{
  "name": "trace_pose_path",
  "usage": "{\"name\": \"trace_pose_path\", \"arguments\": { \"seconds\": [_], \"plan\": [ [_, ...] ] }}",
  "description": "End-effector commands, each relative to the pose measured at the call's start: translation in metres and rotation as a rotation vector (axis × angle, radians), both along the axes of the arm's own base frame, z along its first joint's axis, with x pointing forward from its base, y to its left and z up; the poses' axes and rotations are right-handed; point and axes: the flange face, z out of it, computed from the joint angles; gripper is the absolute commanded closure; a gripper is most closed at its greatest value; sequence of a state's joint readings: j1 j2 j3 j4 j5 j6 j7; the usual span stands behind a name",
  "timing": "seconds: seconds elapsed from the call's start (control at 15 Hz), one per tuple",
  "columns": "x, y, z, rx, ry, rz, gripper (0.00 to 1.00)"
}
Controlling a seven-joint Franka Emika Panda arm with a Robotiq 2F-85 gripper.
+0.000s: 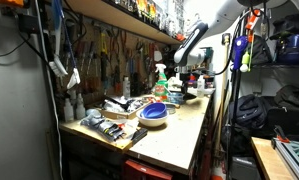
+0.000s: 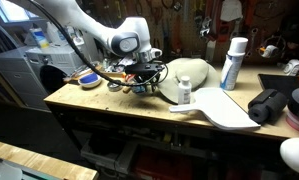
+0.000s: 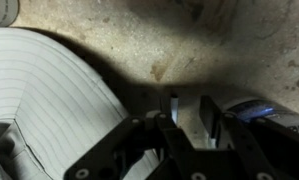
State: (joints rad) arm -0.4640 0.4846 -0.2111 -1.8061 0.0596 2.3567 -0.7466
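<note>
**Operator:** Report claw position and opening.

**Technician:** The claw (image 3: 191,110) is at the lower centre of the wrist view, low over the bare surface (image 3: 189,40). Its fingers (image 3: 174,105) are set narrow, with a slim gap between them and nothing visible in that gap. In an exterior view the claw (image 2: 139,84) is at frame centre, above a small blue item.

**Operator:** Which item is nearest?

**Technician:** The white ribbed piece (image 3: 49,100). It fills the left half of the wrist view, just beside the finger on that side. Contact cannot be confirmed.

**Operator:** Give its orientation and long axis.

**Technician:** In the wrist view its curved edge runs from the upper left down to the lower centre, and the ribs follow that curve. In an exterior view the white ribbed piece (image 2: 192,76) rests on the surface just right of the claw. White material continues from there toward the lower right of the frame. The ribbed piece is roundish, with no clear long axis. The domed part and the flat part are separate items.

**Operator:** List adjacent items.

**Technician:** A small white bottle (image 2: 185,92) stands upright in front of the dome. A spray can (image 2: 232,62) stands upright right of centre, near the top. A blue bowl (image 2: 88,77) sits left of the claw.
</note>
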Motion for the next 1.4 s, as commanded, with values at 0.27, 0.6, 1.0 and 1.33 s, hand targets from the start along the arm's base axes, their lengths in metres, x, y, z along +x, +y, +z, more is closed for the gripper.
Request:
{"name": "trace_pose_path", "arguments": {
  "seconds": [0.27,0.6,1.0,1.33],
  "plan": [
    [0.011,-0.013,-0.016,0.026,-0.001,-0.027,0.64],
    [0.003,-0.037,-0.003,0.120,-0.019,-0.115,0.61],
    [-0.004,-0.057,-0.013,0.143,-0.006,-0.174,0.61],
    [0.004,-0.050,-0.027,0.153,0.005,-0.160,0.63]
  ]
}}
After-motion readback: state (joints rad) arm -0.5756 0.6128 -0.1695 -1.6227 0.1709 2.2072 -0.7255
